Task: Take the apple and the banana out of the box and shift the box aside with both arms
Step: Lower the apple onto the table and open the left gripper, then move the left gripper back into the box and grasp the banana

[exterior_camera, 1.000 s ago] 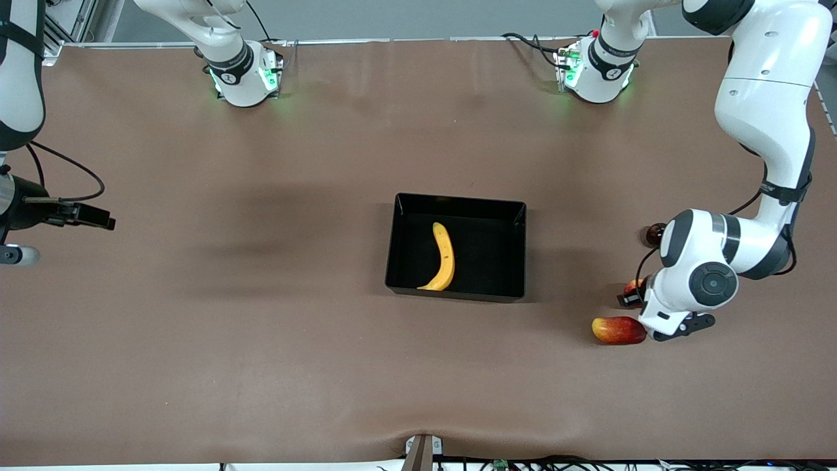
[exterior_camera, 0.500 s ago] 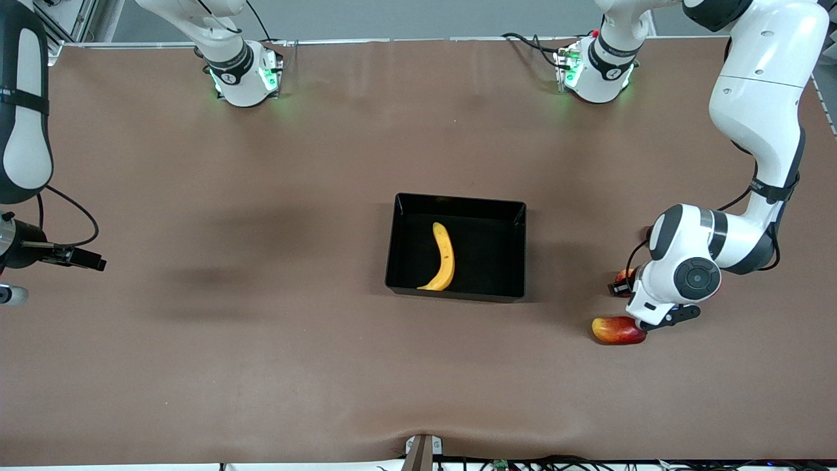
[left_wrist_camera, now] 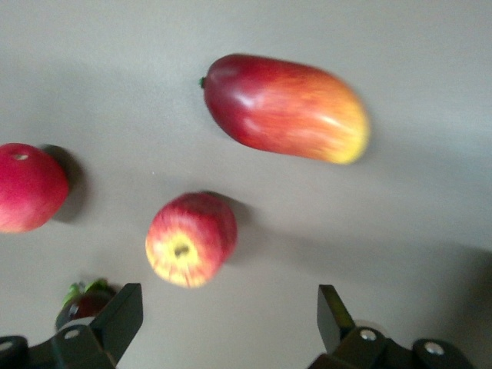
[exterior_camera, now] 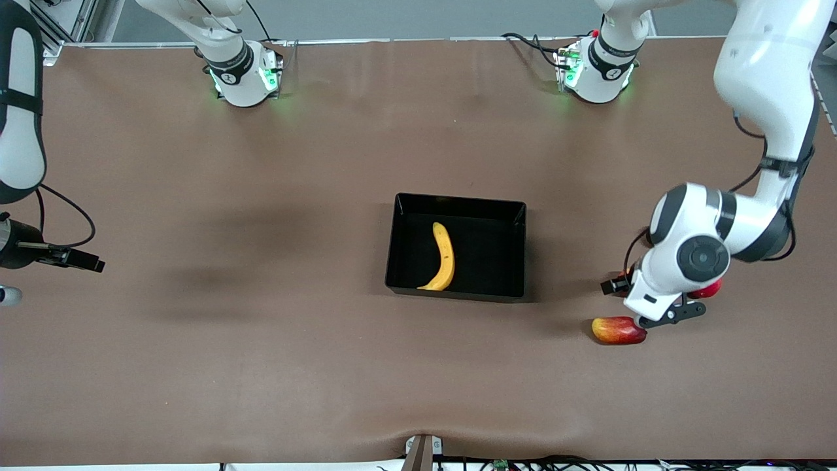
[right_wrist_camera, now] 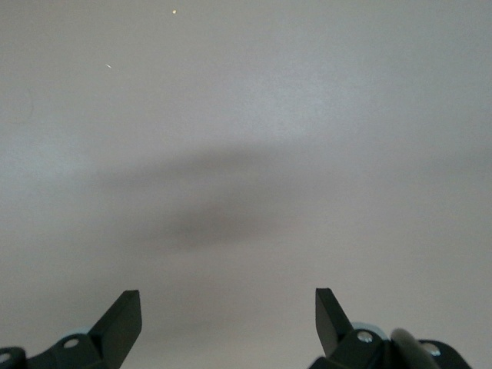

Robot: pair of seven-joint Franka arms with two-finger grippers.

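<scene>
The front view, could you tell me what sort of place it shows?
Probably a robotics lab: two bench-mounted arms, left arm and right arm, over a brown table, with a black bin holding a banana.

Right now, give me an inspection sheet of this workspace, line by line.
Surface: brown table, slightly wrinkled at the camera edge.
Job's things: banana lies inside the black box; apple sits on the table, outside the box.
Clutter: mango, plain red fruit, a small dark fruit, all beside the apple toward the left arm's end.
Grippers: left gripper over the apple, jaws open, empty; right gripper over bare table, jaws open, waiting.
Cables: black cables along both arms.
Surroundings: grey floor and a metal frame behind the table, cables and hardware at the near edge.
</scene>
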